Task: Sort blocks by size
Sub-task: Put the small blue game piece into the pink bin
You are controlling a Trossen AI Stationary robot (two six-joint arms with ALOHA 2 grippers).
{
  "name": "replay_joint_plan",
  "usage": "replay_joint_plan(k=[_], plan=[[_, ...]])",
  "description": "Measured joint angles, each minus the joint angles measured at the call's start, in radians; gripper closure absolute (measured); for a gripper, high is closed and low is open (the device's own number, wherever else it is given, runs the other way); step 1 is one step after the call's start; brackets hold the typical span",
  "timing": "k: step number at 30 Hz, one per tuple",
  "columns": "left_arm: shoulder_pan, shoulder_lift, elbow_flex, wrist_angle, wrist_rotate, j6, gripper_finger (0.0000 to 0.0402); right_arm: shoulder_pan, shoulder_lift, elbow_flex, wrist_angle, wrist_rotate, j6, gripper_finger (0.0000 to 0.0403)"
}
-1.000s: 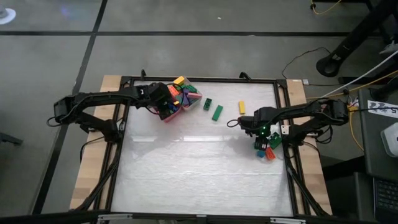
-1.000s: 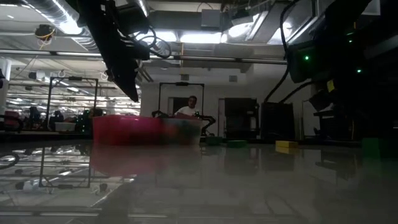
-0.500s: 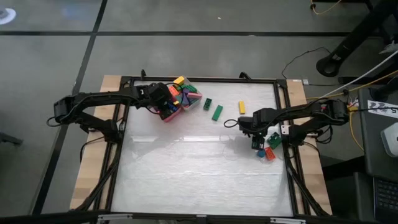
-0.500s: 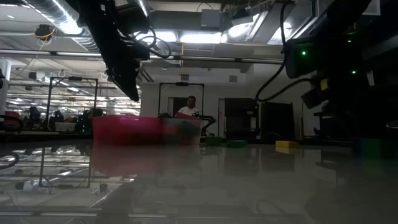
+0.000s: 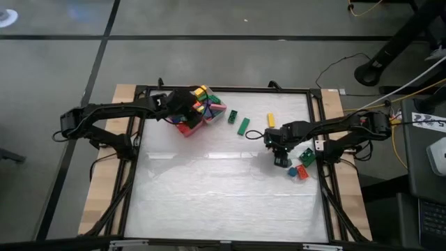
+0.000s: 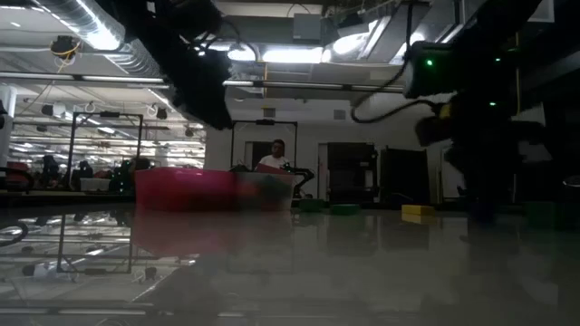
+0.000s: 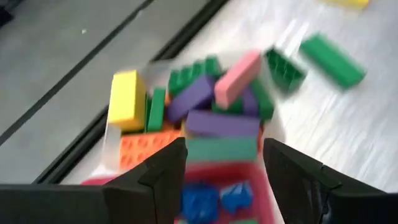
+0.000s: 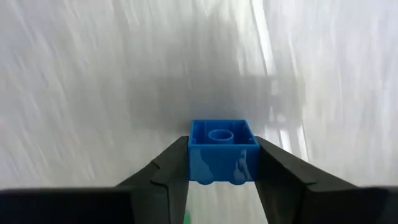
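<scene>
A pink tray [image 5: 187, 130] and a clear one at the table's far left hold a heap of blocks [image 7: 205, 106]: yellow, green, purple, pink, orange and blue. My left gripper [image 5: 184, 104] hangs open over this heap, its fingers [image 7: 165, 174] touching nothing. Two green blocks [image 5: 238, 121] and a yellow one [image 5: 271, 120] lie on the table between the arms. My right gripper [image 5: 280, 155] is shut on a small squarish blue block [image 8: 222, 152]. A blue, a red and a green block [image 5: 300, 167] lie at the right edge. My right gripper pinches the blue block by two opposite side walls [image 8: 193, 155] between its two fingers, which point down at the table from above. The block's hollow side with its round tube [image 8: 220, 134] shows in the wrist view. Whether it is clear of the table, I cannot tell.
The table's dark frame [image 5: 223, 89] runs round the white top. The near half of the top [image 5: 223, 195] is bare. In the low view a person [image 6: 276, 156] shows in the room far behind the table.
My right gripper has gone from over the small group of blocks at the right edge toward the table's left edge. My left gripper has shifted a little toward the far edge over the trays' heap.
</scene>
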Motion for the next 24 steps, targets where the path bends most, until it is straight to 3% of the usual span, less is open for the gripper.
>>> replay_joint_plan(k=[6, 13, 24], plan=[[-0.036, 0.000, 0.000, 0.124, 0.111, -0.101, 0.0202, 0.000, 0.004, -0.003, 0.210, -0.001, -0.007, 0.0254], [-0.110, 0.000, 0.000, 0.176, 0.265, -0.128, 0.0202, 0.000, 0.004, -0.003, 0.583, -0.001, -0.098, 0.0252], [-0.204, 0.000, 0.000, 0.278, 0.311, -0.432, 0.0202, 0.000, 0.004, -0.002, 1.151, -0.004, -0.432, 0.0252]])
